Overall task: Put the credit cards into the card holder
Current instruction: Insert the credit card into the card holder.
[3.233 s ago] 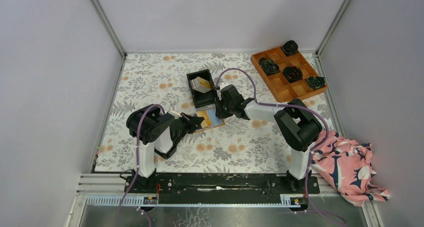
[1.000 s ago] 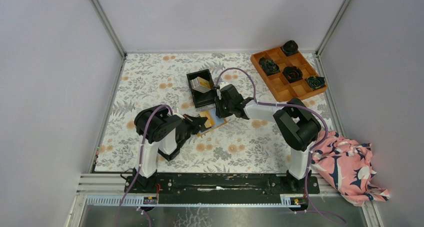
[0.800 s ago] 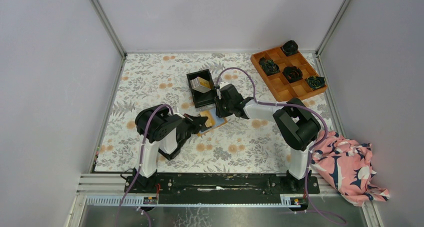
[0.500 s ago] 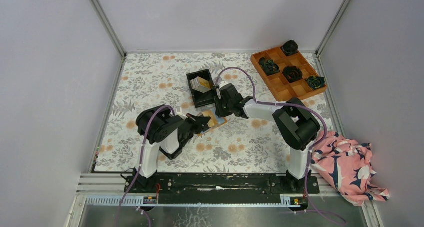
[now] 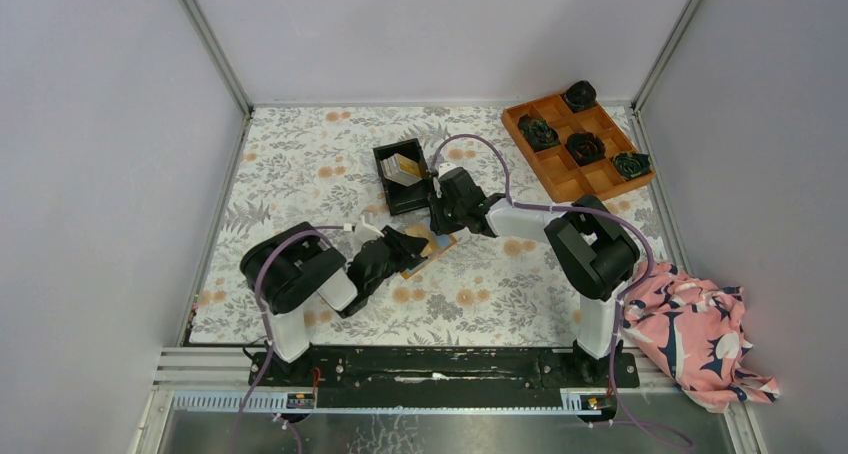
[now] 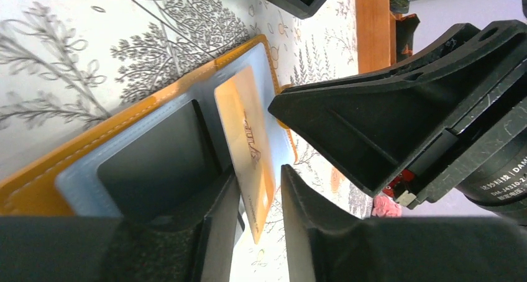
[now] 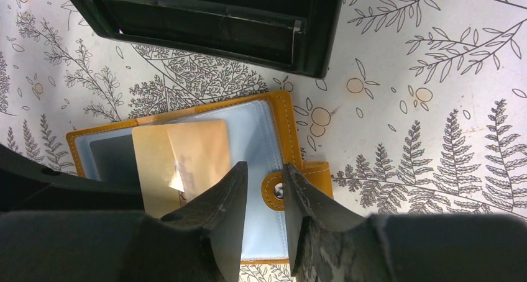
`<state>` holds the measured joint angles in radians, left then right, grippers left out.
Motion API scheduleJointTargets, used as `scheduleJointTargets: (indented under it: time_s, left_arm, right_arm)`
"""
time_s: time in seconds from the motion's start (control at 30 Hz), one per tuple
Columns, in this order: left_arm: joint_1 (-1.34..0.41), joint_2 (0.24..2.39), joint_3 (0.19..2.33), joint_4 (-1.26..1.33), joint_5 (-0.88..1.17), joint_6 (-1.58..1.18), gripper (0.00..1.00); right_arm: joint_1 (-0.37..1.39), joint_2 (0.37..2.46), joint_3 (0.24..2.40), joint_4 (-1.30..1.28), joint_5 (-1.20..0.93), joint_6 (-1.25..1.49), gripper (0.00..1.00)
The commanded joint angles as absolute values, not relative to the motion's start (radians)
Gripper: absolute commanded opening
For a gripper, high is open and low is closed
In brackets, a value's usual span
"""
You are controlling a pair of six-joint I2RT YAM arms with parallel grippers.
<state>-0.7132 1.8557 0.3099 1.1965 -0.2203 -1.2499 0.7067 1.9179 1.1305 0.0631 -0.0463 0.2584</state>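
The card holder point(image 5: 432, 246) lies open on the floral table, orange-tan rim point(image 7: 284, 123) around a light blue inside point(image 6: 84, 176). A tan credit card point(image 7: 180, 158) rests on its blue inside. The card's near end point(image 6: 248, 164) sticks out between the fingers of my left gripper point(image 6: 258, 176), which is open, with a gap on the right side. My right gripper point(image 7: 265, 170) is open, its tips over the holder's other half by the snap tab point(image 7: 273, 189). More credit cards point(image 5: 403, 166) stand in the black bin point(image 5: 388, 186).
The black bin point(image 7: 217, 21) sits just beyond the holder, close to both grippers point(image 5: 412, 242) point(image 5: 437, 217). An orange compartment tray point(image 5: 570, 181) with dark rosettes is at the back right. A pink patterned cloth point(image 5: 700, 334) lies off the table's right front corner.
My left gripper has gone from shut on the tan card to open, and the card now rests on the holder. The left arm has moved a little to the right. The right arm has held still.
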Motion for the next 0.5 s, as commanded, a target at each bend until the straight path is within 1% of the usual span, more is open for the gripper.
scheduleJointTargets:
  time_s: [0.0, 0.47]
  left_arm:
    - [-0.719, 1.781, 0.267, 0.983, -0.289, -1.169, 0.41]
    - [-0.729, 1.683, 0.272, 0.89, -0.266, -1.127, 0.44]
  right_arm:
    - [0.716, 1.948, 1.14, 0.016, -0.066, 0.256, 0.35]
    - [0.716, 1.944, 1.175, -0.014, -0.059, 0.24, 0.38]
